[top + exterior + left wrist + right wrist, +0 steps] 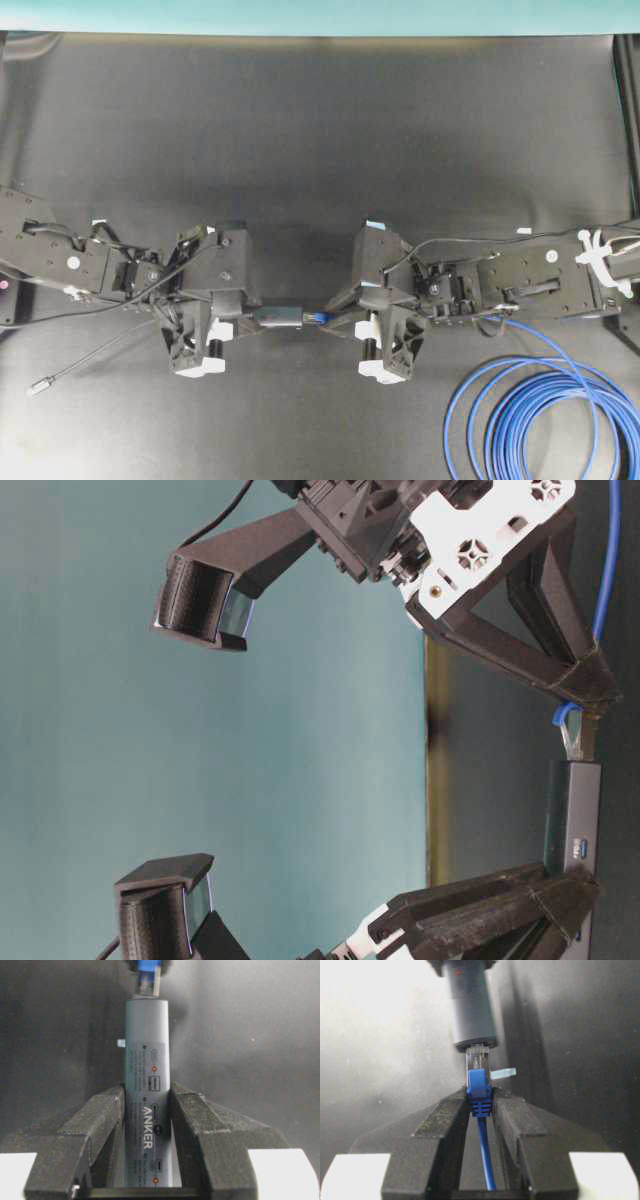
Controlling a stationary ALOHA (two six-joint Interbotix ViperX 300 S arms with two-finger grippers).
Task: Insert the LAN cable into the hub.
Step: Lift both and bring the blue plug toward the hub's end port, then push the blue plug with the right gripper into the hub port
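Observation:
The hub (280, 318), a slim dark-grey bar with a light label, is held level above the black mat. My left gripper (255, 318) is shut on its left part; in the left wrist view both fingers press the hub (146, 1060) at its sides. My right gripper (335, 318) is shut on the blue boot of the LAN cable (479, 1087). The clear plug (478, 1060) points at the hub's end (469, 1005) and its tip meets the end opening. From table level, plug (575, 738) and hub (575, 820) stand in line.
The rest of the blue cable lies in a large coil (550, 410) at the front right of the mat, trailing under the right arm. The hub's thin grey cord (100, 355) runs to a small plug (40, 385) at the front left. A teal wall (320, 15) borders the back.

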